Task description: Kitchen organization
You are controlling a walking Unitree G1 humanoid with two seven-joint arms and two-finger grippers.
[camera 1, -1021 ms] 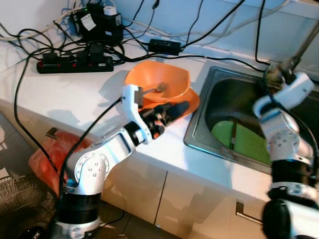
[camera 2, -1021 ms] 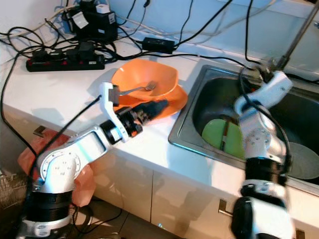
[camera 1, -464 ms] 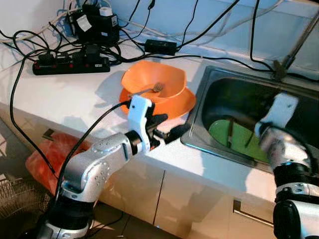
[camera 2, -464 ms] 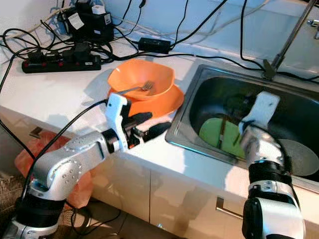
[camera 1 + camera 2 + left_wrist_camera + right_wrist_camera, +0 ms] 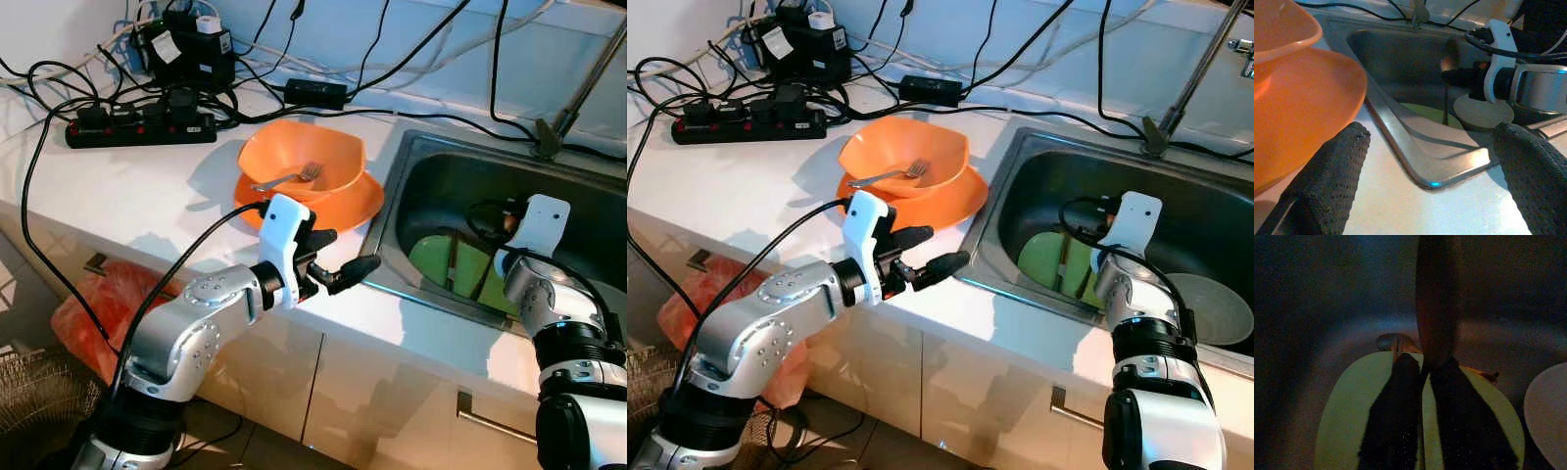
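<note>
White kitchen counter [image 5: 147, 196] with a steel sink [image 5: 411, 166] set into it, cables trailing along the back wall. The left gripper [image 5: 338, 257] has come off the dishes: its two black fingers stand wide apart, holding nothing, out over the counter edge between plate and sink. A second ago those fingers lay right against the orange plate [image 5: 358, 201]; now that plate sits just behind them, untouched, with the orange bowl [image 5: 309, 162] on top and a fork [image 5: 289, 178] lying in it. So the orange stack looks parked, and my guess is the work shifts to the sink.

Over there, the right gripper [image 5: 1422, 406] has dropped from up by the tap pole [image 5: 578, 93] down into the basin. Its fingers hang close together, a thin gap between them, in front of the green plate [image 5: 1043, 259] leaning in the sink; whether they touch it I cannot tell. A wooden utensil [image 5: 1396, 342] rests across that plate, and a pale grey plate [image 5: 1205, 308] lies beside it. Power strip [image 5: 142, 127] sits well behind everything.
</note>
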